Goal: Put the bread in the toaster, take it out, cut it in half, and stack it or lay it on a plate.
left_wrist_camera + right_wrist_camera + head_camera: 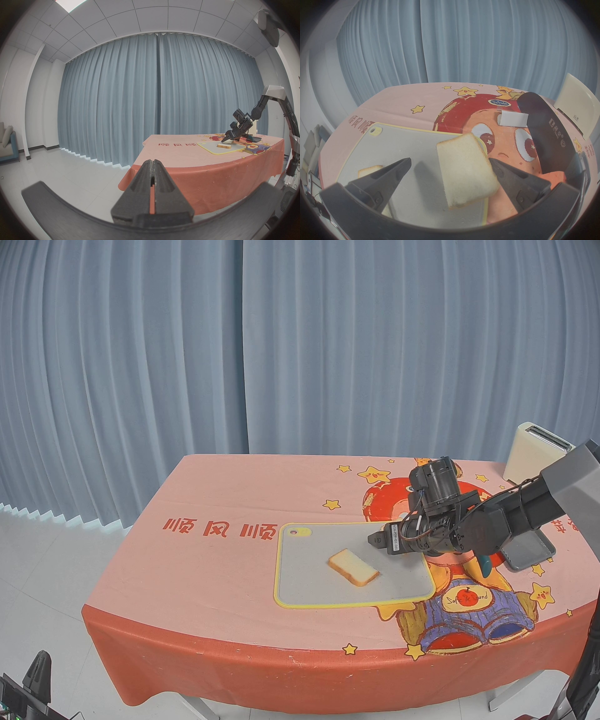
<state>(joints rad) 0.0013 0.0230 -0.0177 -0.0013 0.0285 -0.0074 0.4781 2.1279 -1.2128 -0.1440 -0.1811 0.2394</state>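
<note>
The right gripper point(450, 160) has its fingers point(390, 178) spread wide. One half slice point(465, 175) of bread sits in the gap between them, touching neither as far as I can see, and nearer to one finger than the other. The step in hand looks like picking this half up for the plate. To do it well, the fingers should first be centred so both meet the crust edges together, then closed only enough to hold. Soft toast crushes under a hard squeeze, and a one-sided touch would shove it along rather than grip it. Whether the half lies flat or is tipped up I cannot tell. It casts a shadow on the cutting board point(403, 147) beneath the fingers and overlaps the board's yellow rim, so a straight descent seems safest. Just outside the farther finger lies the other half point(369, 171), on the same board and close enough to be nudged. Behind the fingers, back along the arm, a grey tray point(530, 549) sits on the worktop point(219, 565), likely serving as the plate, and beyond it is the toaster point(534, 452). The left gripper point(152, 165) hangs well apart, off the worktop's edge, with its fingers together.
</note>
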